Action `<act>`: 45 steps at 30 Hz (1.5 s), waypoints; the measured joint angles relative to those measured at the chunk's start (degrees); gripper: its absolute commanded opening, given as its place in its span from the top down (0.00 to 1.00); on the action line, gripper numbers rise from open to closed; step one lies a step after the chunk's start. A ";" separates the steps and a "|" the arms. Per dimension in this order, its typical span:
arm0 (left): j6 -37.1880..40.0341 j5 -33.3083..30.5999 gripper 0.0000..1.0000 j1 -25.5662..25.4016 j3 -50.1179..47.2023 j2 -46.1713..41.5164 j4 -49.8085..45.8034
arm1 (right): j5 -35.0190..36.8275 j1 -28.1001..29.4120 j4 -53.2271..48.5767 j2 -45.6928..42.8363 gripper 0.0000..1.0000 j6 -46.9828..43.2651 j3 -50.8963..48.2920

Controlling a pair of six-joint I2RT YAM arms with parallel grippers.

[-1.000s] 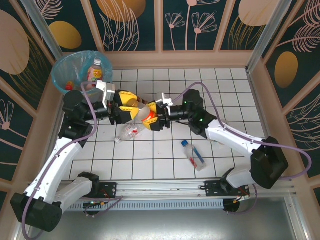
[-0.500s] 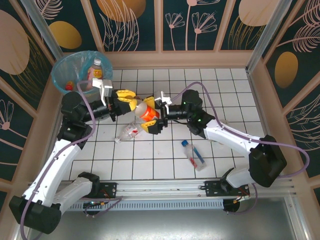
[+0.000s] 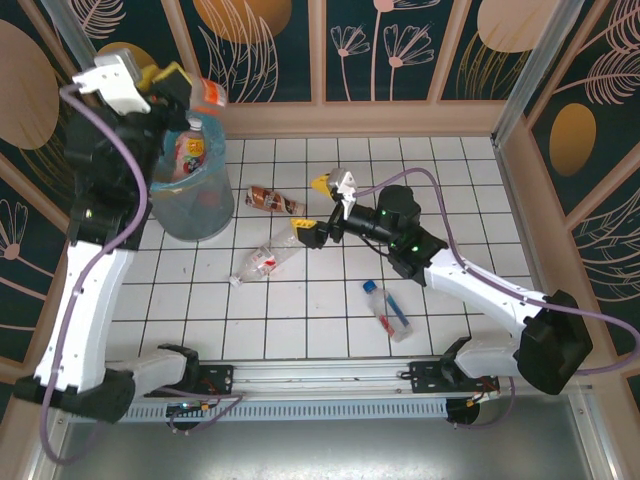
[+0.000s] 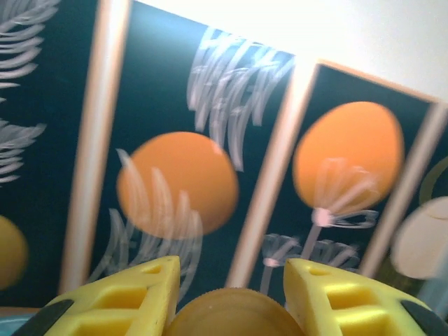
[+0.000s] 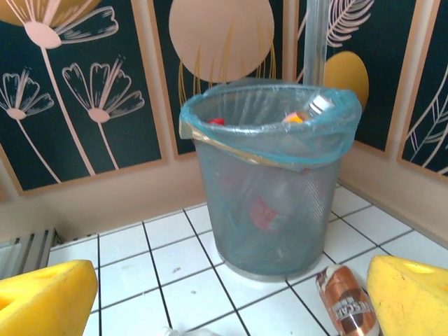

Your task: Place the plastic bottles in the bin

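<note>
Nearest on the table [image 3: 450,180], a blue-capped bottle [image 3: 388,308], then a crushed bottle [image 3: 262,262]. Mid-table, right gripper [image 3: 316,208]: gapes wide, grips nothing, brown bottle [image 3: 275,200] just beside it. Farthest, back-left corner, left gripper [image 3: 188,88]: clamps an orange bottle [image 3: 208,96] high over the bin [image 3: 190,215], more bottles [image 3: 190,145] inside.

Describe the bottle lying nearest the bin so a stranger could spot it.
Find the grey bin in the far left corner. A bottle lies on its side just right of it. Unlike the clear bottle and the blue-capped bottle, its label is brown.
</note>
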 measured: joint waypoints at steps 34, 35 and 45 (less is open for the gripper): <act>11.26 -11.43 0.58 16.15 -5.70 19.61 -4.50 | 0.57 0.68 -7.06 0.00 0.01 -2.01 -0.02; 11.28 -11.10 0.63 16.15 -6.23 19.34 -4.11 | 0.59 0.70 -7.15 0.00 0.01 -2.08 -0.02; 9.94 -4.44 0.67 16.15 -11.56 18.45 -4.31 | 0.76 0.76 -7.54 0.17 0.01 -2.27 -0.02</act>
